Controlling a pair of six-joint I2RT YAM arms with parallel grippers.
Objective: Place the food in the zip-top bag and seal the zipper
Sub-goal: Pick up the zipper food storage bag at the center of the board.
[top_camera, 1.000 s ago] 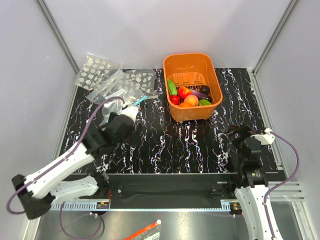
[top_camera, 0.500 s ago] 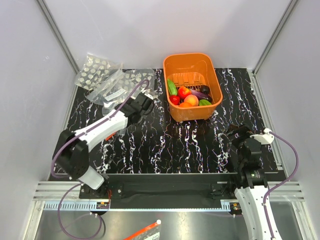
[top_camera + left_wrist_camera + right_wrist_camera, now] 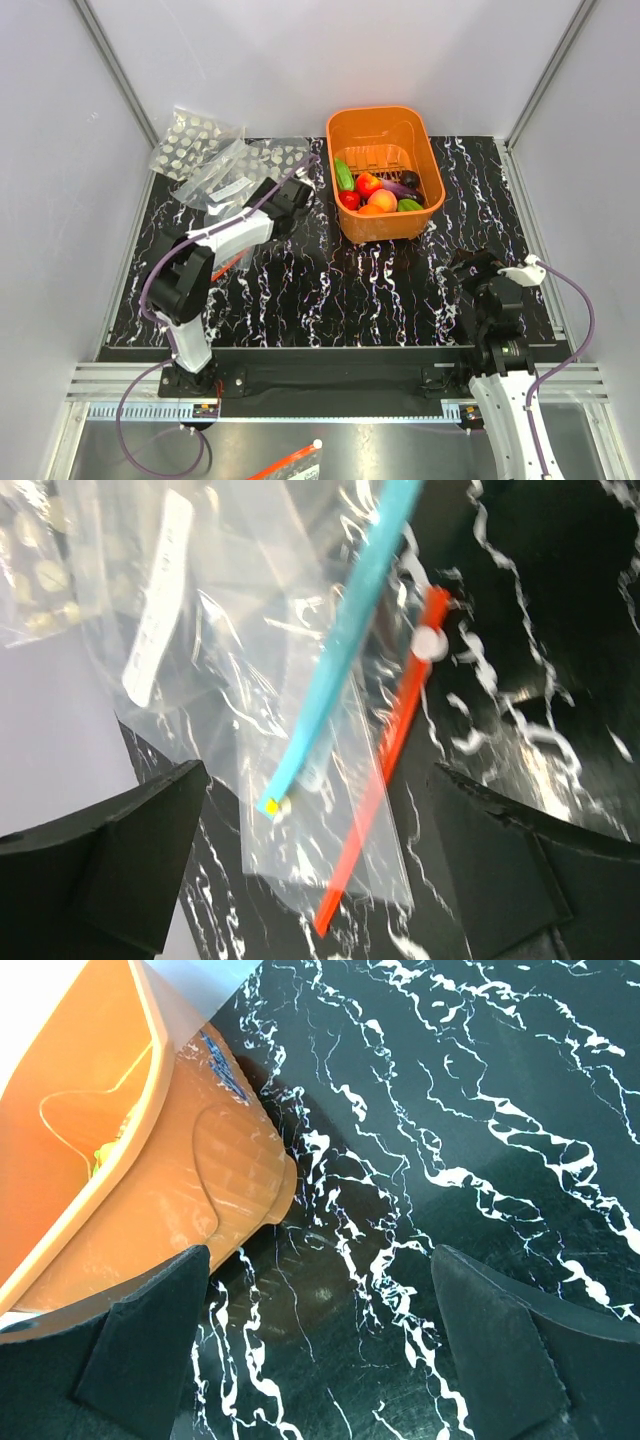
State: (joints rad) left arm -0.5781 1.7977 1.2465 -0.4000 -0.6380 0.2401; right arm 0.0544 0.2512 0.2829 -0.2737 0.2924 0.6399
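Risk: left tool [image 3: 318,868], jaws spread, hung over zip-top bag [image 3: 262,742] left of orange basket [image 3: 345,120]; zipper [image 3: 345,650] lay touching red-strip bag [image 3: 385,790], so 1 pinch could catch both. Food [image 3: 378,192] sat inside basket. Right tool [image 3: 320,1350], spread and empty, sat near basket's right.

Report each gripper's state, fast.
Left gripper: open, holding nothing.
Right gripper: open, holding nothing.

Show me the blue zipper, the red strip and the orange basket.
blue zipper [image 3: 335,645], left wrist view, middle of strip.
red strip [image 3: 372,780], left wrist view, lower half.
orange basket [image 3: 390,228], top view, near wall.
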